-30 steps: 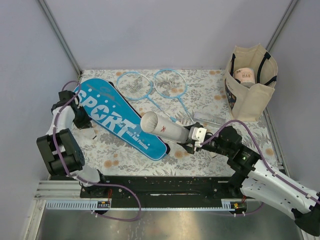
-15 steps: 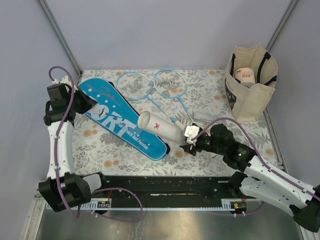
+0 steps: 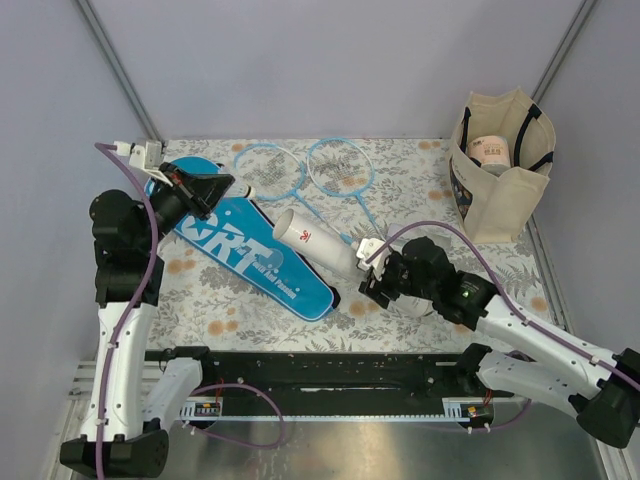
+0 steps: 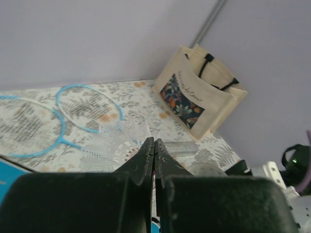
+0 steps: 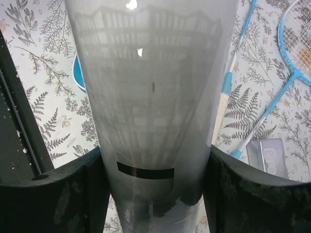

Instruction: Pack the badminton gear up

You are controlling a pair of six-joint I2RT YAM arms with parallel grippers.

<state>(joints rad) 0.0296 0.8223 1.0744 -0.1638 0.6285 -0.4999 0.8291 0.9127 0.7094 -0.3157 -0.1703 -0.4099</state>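
My right gripper (image 3: 375,270) is shut on the lower end of the white tube (image 3: 315,243) and holds it tilted, its open end pointing up-left; the tube fills the right wrist view (image 5: 150,97) between my fingers (image 5: 63,194). My left gripper (image 3: 232,185) is shut, raised over the top of the blue SPORT cover (image 3: 260,260), with the small white shuttlecock (image 4: 114,143) at its tips. The two light-blue rackets (image 3: 268,168) (image 3: 340,165) lie crossed at the back, and both show in the left wrist view (image 4: 80,102).
The beige tote (image 3: 500,165) stands at the back right with a roll inside; it also shows in the left wrist view (image 4: 194,97). A small clear box (image 3: 415,237) lies near the racket handles. Grey walls enclose the table on three sides.
My left arm has lifted from the table beside the cover and swung up and to the right over the cover's top. My right gripper has carried the tube a little lower.
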